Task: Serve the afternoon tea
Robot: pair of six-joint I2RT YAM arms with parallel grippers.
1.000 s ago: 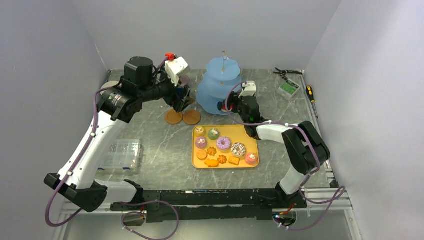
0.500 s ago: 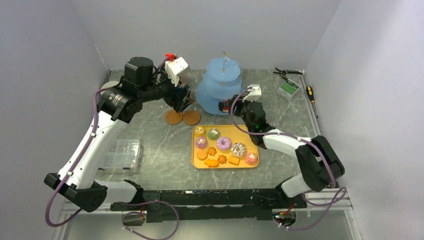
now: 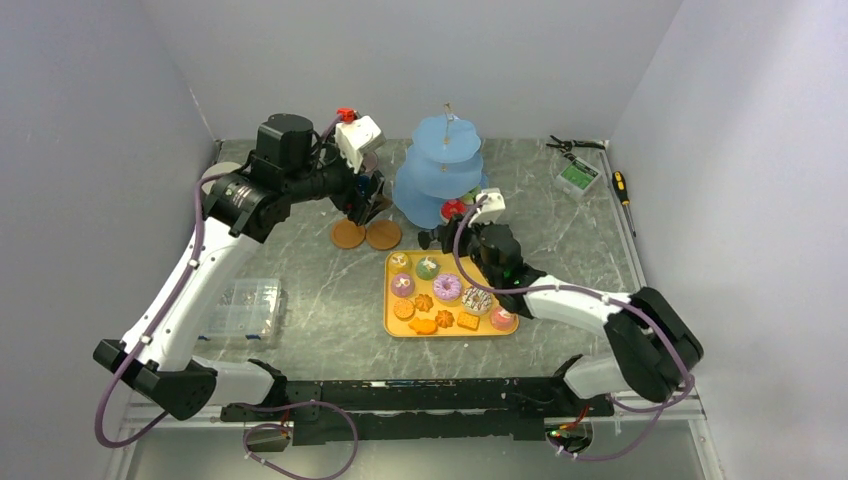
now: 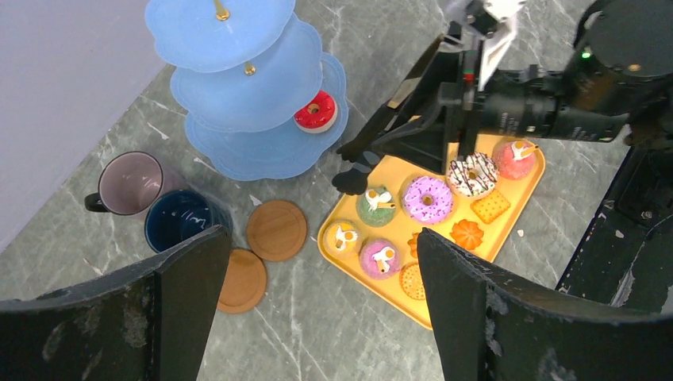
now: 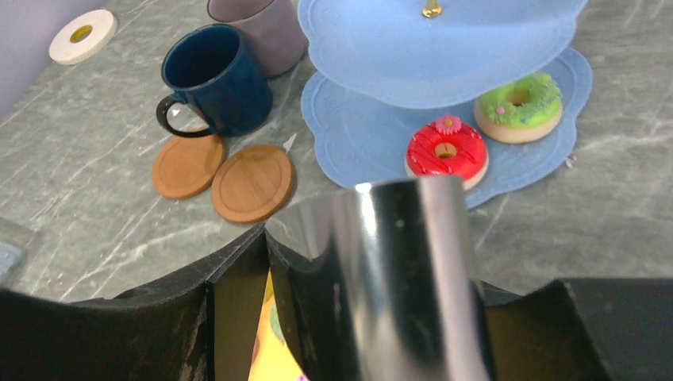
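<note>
AFTERNOON TEA, MID-SERVICE: The metal tongs (image 4: 381,139) are gripped by the right gripper (image 4: 454,107), whose jaws are closed on their handles. The tips are held a little apart, with nothing seen between them. They are poised over the far corner of the yellow tray (image 3: 392,328), just beside a green cupcake (image 4: 374,206). The tongs appear to be used so that the small treats can be lifted without being crushed by the robot's own fingers.

On the tray a purple doughnut (image 4: 427,198), further cupcakes and orange biscuits (image 4: 466,232) are laid out within easy reach of this arm. Beyond it, a red doughnut (image 4: 315,113) and a green doughnut (image 5: 520,107) are seen on the bottom tier of the light-blue stand (image 4: 238,151). The two upper tiers are bare, so the serving is judged to be at an early stage.

The left gripper (image 3: 366,203) is held high, spread to its fullest and empty, above the dark-blue mug (image 4: 184,222) and the mauve mug (image 4: 131,182). It is probably kept out of the other arm's way until the mugs are called for. Two brown coasters (image 4: 276,230) lie bare just beside the mugs, and neither mug is set on one.
</note>
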